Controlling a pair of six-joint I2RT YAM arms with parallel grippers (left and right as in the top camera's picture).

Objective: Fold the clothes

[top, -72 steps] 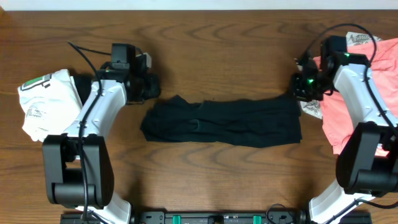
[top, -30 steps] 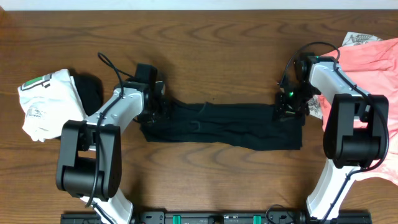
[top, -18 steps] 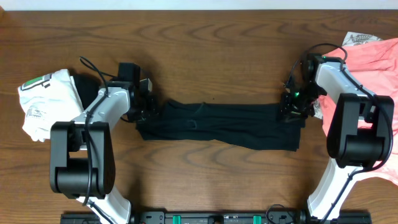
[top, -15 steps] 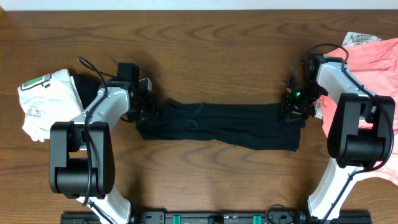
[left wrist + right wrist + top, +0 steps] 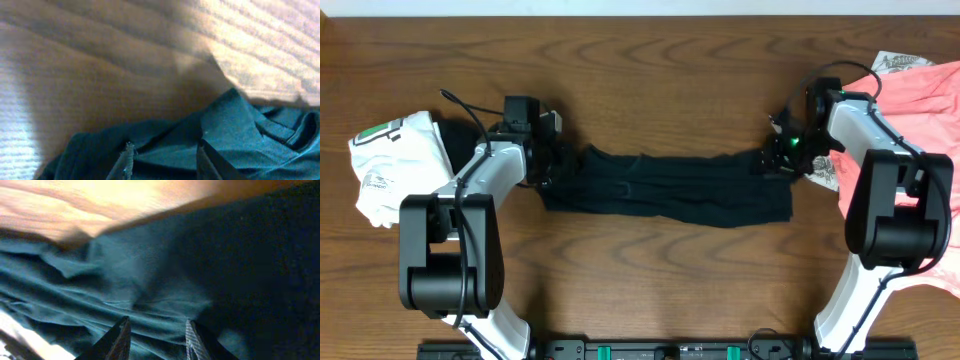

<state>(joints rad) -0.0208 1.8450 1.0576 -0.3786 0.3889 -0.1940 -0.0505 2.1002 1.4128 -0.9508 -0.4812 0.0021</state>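
A black garment (image 5: 670, 190) lies stretched in a long band across the middle of the wooden table. My left gripper (image 5: 552, 165) is at its left end and my right gripper (image 5: 772, 160) at its right end. In the left wrist view the gripper (image 5: 166, 162) has dark fabric (image 5: 240, 125) bunched between its fingertips. In the right wrist view the gripper (image 5: 157, 340) also has dark cloth (image 5: 150, 280) between its fingertips. Both grippers are part open at the ends of the black garment.
A white garment with green print (image 5: 390, 165) lies bunched at the left with another black garment (image 5: 460, 145) beside it. A salmon-pink garment (image 5: 910, 130) and a white one with grey print (image 5: 900, 62) lie at the right edge.
Both grippers came down onto the ends of the black garment, pulled it straight, and shifted it toward the far side of the table.
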